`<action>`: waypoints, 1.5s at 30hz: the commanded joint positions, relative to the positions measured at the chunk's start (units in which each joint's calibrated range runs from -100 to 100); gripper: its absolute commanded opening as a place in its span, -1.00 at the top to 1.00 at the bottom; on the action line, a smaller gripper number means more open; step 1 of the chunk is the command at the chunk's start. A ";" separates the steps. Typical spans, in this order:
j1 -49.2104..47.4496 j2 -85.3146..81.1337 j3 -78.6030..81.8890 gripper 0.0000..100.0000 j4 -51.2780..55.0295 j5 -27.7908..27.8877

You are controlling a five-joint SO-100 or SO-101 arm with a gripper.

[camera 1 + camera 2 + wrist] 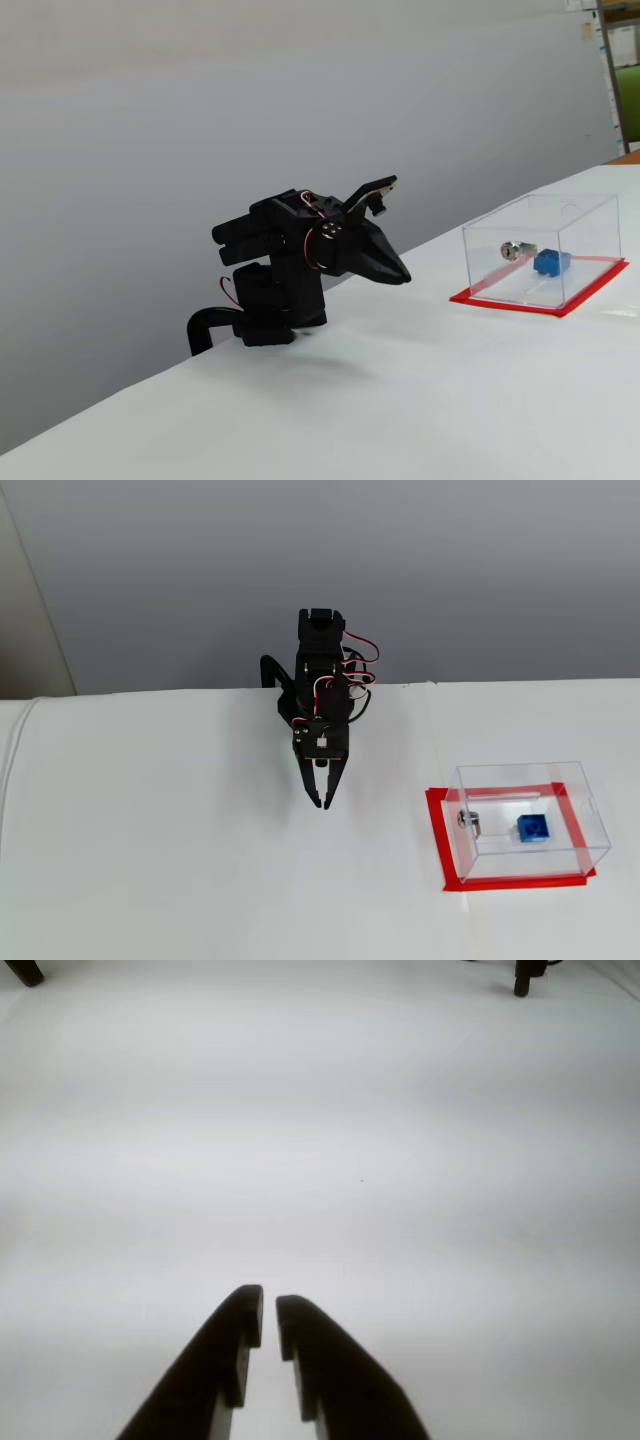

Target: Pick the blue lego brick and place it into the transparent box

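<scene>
The blue lego brick (551, 262) lies inside the transparent box (590, 205), within the red outline, next to a small silver metal piece (512, 250). In the other fixed view the brick (532, 828) sits in the right half of the box (520, 778), with the silver piece (469, 820) to its left. My gripper (322, 802) is folded back near the arm's base, well to the left of the box. Its jaws are nearly together and hold nothing. The wrist view shows the gripper (269, 1305) over bare white table. The brick and box are out of the wrist view.
The white table (150, 860) runs back to a grey wall. In the wrist view, dark legs stand at the far top left (22, 972) and top right (522, 978). A shelf (622, 60) shows at the far right of a fixed view.
</scene>
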 commanded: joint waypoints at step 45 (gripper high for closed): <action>1.04 -0.84 0.96 0.97 12.95 0.36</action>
